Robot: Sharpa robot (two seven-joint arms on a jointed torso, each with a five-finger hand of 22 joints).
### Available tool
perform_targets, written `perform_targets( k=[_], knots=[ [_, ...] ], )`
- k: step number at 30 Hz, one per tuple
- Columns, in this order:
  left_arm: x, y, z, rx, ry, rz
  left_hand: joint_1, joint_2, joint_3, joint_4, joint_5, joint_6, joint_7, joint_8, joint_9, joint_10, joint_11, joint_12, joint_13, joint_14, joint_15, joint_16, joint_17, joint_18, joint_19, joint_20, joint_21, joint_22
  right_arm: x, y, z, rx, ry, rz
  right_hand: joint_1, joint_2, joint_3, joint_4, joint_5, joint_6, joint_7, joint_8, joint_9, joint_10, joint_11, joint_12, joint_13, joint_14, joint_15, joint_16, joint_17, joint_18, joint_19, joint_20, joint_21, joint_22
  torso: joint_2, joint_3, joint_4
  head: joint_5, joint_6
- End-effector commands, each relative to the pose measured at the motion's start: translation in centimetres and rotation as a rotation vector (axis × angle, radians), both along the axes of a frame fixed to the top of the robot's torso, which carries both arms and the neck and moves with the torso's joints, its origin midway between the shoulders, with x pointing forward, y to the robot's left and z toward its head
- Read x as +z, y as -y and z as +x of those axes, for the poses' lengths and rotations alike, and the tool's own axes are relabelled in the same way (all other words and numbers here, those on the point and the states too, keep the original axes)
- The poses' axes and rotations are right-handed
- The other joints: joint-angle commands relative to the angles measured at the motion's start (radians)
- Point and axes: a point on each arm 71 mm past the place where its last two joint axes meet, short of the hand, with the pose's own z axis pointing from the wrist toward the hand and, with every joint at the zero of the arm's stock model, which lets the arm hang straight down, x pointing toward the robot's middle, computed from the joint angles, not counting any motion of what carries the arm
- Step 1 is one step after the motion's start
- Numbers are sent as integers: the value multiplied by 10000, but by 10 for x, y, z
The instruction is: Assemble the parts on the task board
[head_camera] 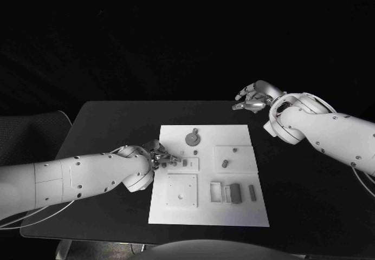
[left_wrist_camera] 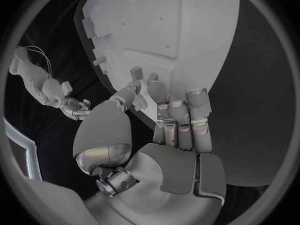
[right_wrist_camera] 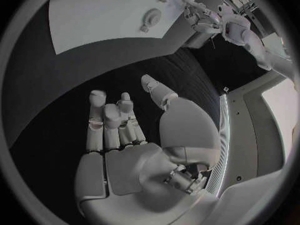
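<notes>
The white task board (head_camera: 242, 208) lies in the middle of the black table. On it are a round grey disc (head_camera: 192, 138), small grey parts (head_camera: 225, 162) and long grey parts (head_camera: 235, 193). My left hand (head_camera: 162, 156) is over the board's left edge, fingers curled, with thumb and fingertips (left_wrist_camera: 156, 91) close to two small upright parts (left_wrist_camera: 136, 73). Whether it grips one is unclear. My right hand (head_camera: 251, 97) hangs over the table's far right, away from the board (right_wrist_camera: 100, 20), fingers (right_wrist_camera: 109, 117) apart and holding nothing.
A raised square plate (head_camera: 181, 190) and a white frame piece (head_camera: 215, 192) sit on the near half of the board. Bare black table (head_camera: 109, 124) surrounds the board. The right forearm (head_camera: 328, 132) crosses the table's right side.
</notes>
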Motion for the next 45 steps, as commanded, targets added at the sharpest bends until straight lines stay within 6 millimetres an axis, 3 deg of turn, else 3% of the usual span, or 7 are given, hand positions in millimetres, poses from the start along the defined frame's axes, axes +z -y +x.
perform_targets(
  k=[1, 14, 17, 20, 26, 32, 45],
  knots=[
    [1, 2, 0, -26, 117, -229, -65, 43, -56, 6, -40, 529, -217, 67, 3, -113, 4, 34, -9, -63, -2, 26, -4, 156, -80, -2, 4, 135, -1, -1, 0, 109, -87, -52, -58, -30, -22, 56, 24, -29, 122, -14, -16, -77, 6, 42, -11, -65, -17, -15, -9, 159, 9, -47, -65, 113, -4, 4, -1, 2, 6],
    [4, -10, -1, 150, 383, -282, 54, 68, -180, -70, -36, 404, -180, 38, -20, -218, 13, -11, -34, -131, -20, -29, -35, 191, -136, -30, -44, 115, -2, 0, 0, 93, -100, -62, -58, -32, -24, 59, 22, -34, 124, -16, -19, -78, 7, 45, -14, -65, -16, -14, -10, 159, 9, -48, -66, 114, -3, -1, -1, -26, 51],
    [7, -10, -3, -74, 416, -289, 15, 722, -1409, -951, 845, 22, -86, 146, 12, -542, 82, -10, -93, -399, 48, -85, -87, 258, -441, -86, -220, 105, -2, 3, 0, 32, -101, -74, -60, -32, -25, 61, 22, -36, 124, -16, -19, -78, 8, 46, -14, -65, -16, -14, -10, 159, 9, -47, -66, 114, -15, -12, 10, -77, 107],
    [20, -11, 5, -213, 812, -357, 6, 809, -1709, -1262, 873, -288, 1, 132, -40, -792, 152, -47, -178, -576, 107, -144, -156, 240, -596, -63, -334, 74, -3, 4, 1, 0, -117, -85, -64, -35, -28, 64, 21, -36, 125, -16, -20, -78, 8, 46, -15, -66, -15, -14, -11, 159, 9, -47, -66, 114, -18, -18, 12, -105, 149],
    [42, -20, 29, -289, 1697, -974, 606, 1132, -1571, -2025, 1190, -1522, 594, -309, -366, -1972, 740, -484, -587, -1597, 694, -770, -614, 26, -1570, 250, -1064, -193, -5, 2, 1, 29, -178, -51, -70, -38, -31, 69, 20, -38, 126, -16, -21, -79, 9, 48, -16, -66, -14, -13, -11, 159, 9, -47, -66, 115, 3, -13, -16, -236, 235],
    [70, -17, 59, -1247, 2895, -1419, 2082, 1204, 291, -2262, 660, -2599, 1365, -1313, -1021, -3396, 1797, -2393, -1815, -3101, 1946, -2650, -1642, 14, -3195, 1438, -2787, -1186, -7, 2, 1, 30, -258, -34, -71, -32, -30, 74, 21, -38, 126, -16, -21, -79, 10, 49, -17, -66, -14, -13, -11, 159, 10, -47, -67, 115, 4, -16, -10, -306, 283],
    [82, 37, 71, -6223, 5004, 635, 3219, 1218, 605, -2284, 295, -2822, 1345, -2114, -1508, -3426, 2312, -5080, -3194, -2443, 2218, -3218, -1775, 384, -2641, 1764, -3116, -1492, -10, 0, 1, 80, -335, -40, -65, -20, -26, 76, 23, -40, 126, -15, -22, -79, 10, 53, -19, -65, -13, -11, -11, 159, 11, -48, -66, 115, 7, -2, 7, -328, 303]
  ],
)
